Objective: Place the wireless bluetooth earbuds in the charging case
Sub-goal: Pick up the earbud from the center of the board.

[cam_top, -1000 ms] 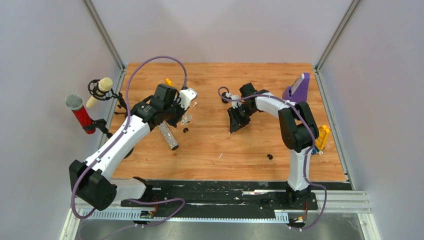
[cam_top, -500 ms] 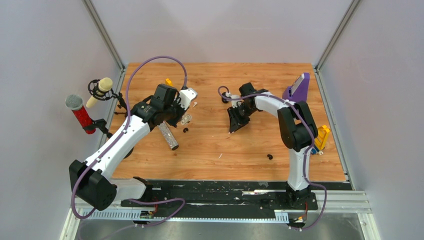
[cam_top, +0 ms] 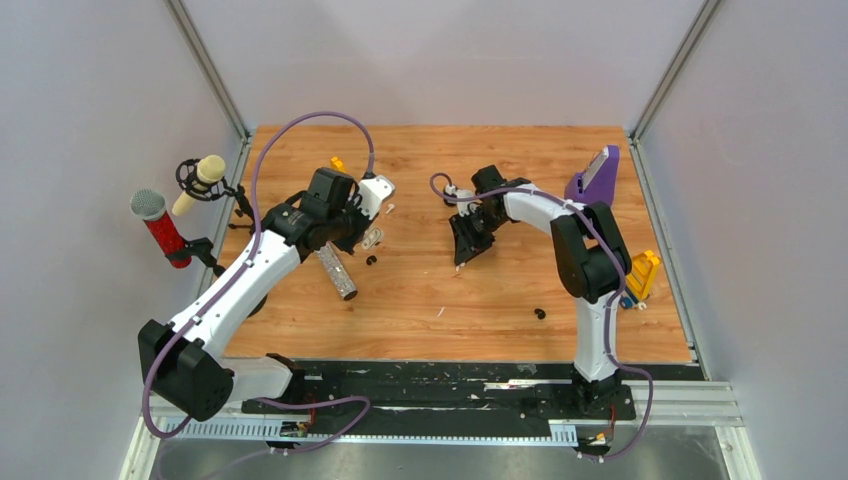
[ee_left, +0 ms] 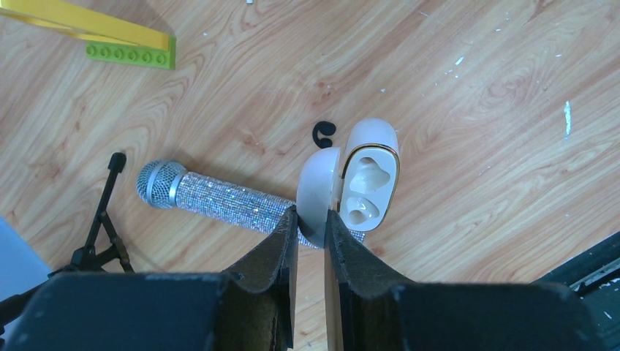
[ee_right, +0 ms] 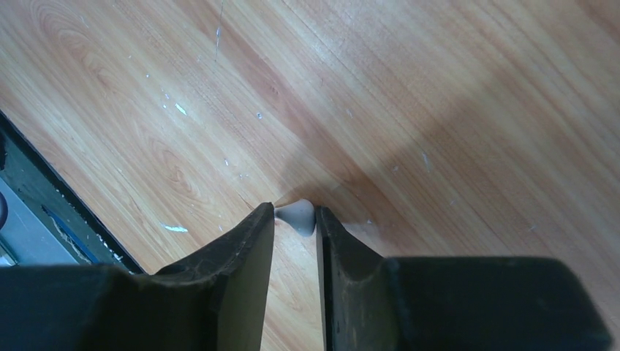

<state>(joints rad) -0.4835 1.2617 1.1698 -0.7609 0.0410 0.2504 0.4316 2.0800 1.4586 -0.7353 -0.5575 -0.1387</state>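
Right wrist view is the one that best catches the white earbud (ee_right: 297, 216), says the first watcher. The right gripper (ee_right: 295, 221) has its two fingers pinched on the bud at their very tips, low over the wooden table (ee_right: 439, 110). Whether the bud touches the wood cannot be told.

And the top view? asks the second.

It barely shows the bud, the first answers. The right gripper (cam_top: 462, 252) points down near the middle of the table (cam_top: 450, 300), and the bud is a small white speck at its fingertips.

Where is the case?

Left wrist view gives that. The left gripper (ee_left: 311, 219) is squeezed onto the lid (ee_left: 319, 186) of the open white case (ee_left: 371, 175). The two hollow sockets, ringed in gold, face the camera. In the top view the case (cam_top: 373, 238) is only a pale speck beside the left gripper (cam_top: 366, 232), well apart from the right gripper.

What lies around it?

A black earbud (ee_left: 322, 134) sits on the wood just beyond the case. A glittery silver microphone (ee_left: 219, 201) lies behind the fingers, which partly cover it. A green brick (ee_left: 130, 53) and a yellow strip (ee_left: 80, 22) lie at the far corner. Only the top view shows a second black earbud (cam_top: 540, 314) nearer the right arm's base, a red microphone (cam_top: 160, 228) and a cream microphone (cam_top: 200, 180) on stands at the left edge, and a purple stand (cam_top: 597, 175) and a yellow block (cam_top: 646, 272) at the right.
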